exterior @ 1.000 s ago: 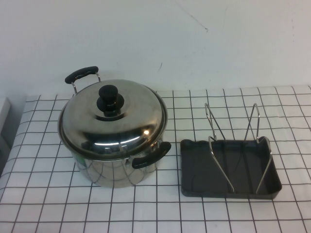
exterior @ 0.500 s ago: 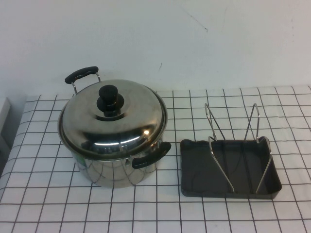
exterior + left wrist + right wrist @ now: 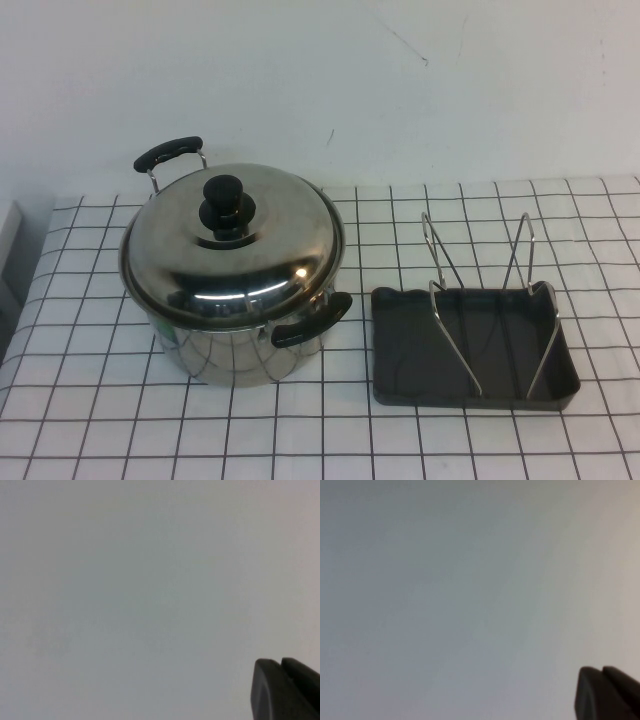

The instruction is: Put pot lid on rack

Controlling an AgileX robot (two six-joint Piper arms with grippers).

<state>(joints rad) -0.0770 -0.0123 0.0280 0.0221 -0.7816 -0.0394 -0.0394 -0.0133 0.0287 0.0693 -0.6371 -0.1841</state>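
The shiny domed pot lid [image 3: 262, 262] with its black knob [image 3: 224, 202] sits closed on the steel pot [image 3: 238, 355] at the table's left. The rack [image 3: 447, 305], silver wire prongs in a dark grey tray [image 3: 398, 352], stands empty to the right of the pot. Neither arm shows in the high view. My left gripper [image 3: 280, 662] shows only as two dark fingertips pressed together against a blank pale wall, shut and empty. My right gripper [image 3: 601, 670] looks the same, shut and empty, facing a blank wall.
The pot has two black handles, one at the back left [image 3: 167, 153] and one at the front right [image 3: 311, 320] near the tray. The table carries a white cloth with a black grid [image 3: 100, 420]. A white wall stands behind.
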